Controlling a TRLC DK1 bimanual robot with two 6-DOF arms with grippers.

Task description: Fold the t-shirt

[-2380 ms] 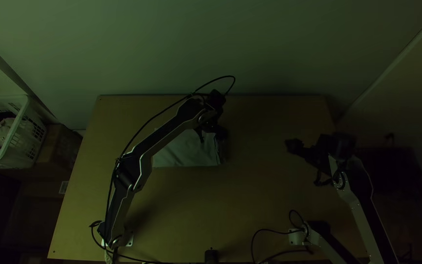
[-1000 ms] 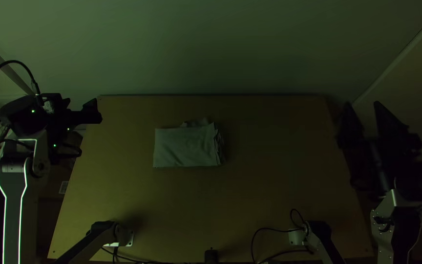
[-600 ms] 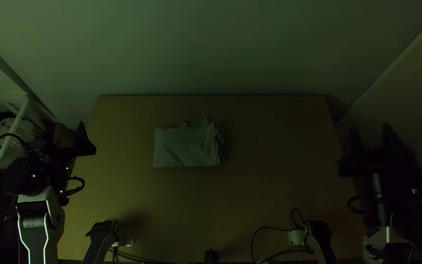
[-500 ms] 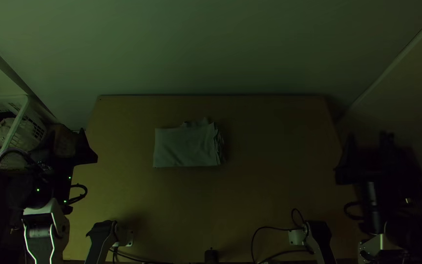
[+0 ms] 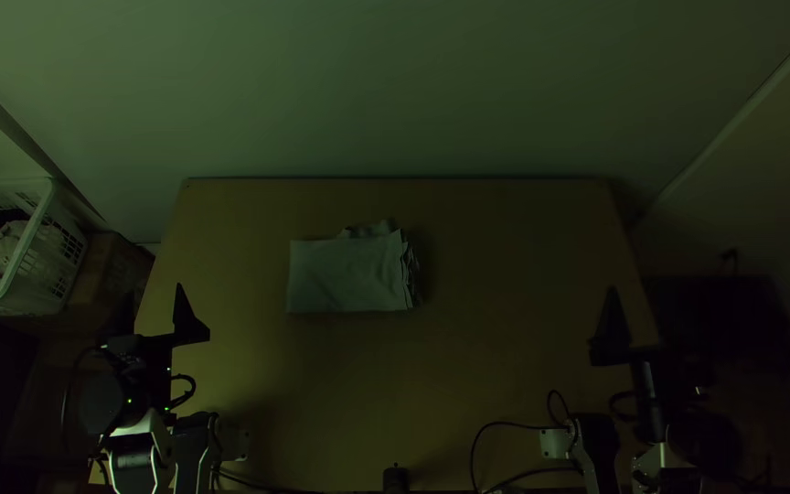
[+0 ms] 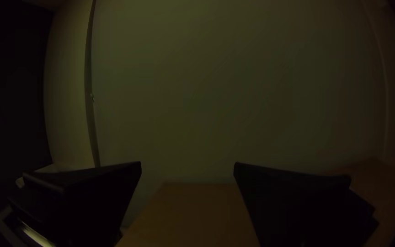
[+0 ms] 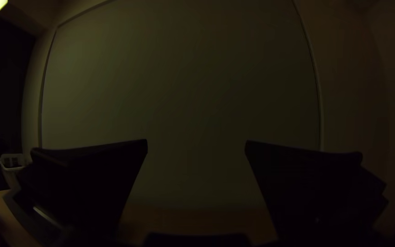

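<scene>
In the top view, the left gripper (image 5: 153, 309) and right gripper (image 5: 648, 316) point toward the wall (image 5: 395, 91) over opposite side edges of the table (image 5: 496, 393), flanking the t-shirt (image 5: 346, 274), folded into a rectangle. The left wrist view has its fingers (image 6: 101, 196) spread wide; the right wrist view, likewise.

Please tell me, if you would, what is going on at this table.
Neither robot arm is handling anything right now. The pale grey cloth t-shirt lies on the light wooden table, folded into a compact rectangle, with layered edges on its right side and a small bit poking out at the far side. The black left pincer and black right pincer are open and well away from it, out towards the table's sides. The folding looks largely done.
</scene>
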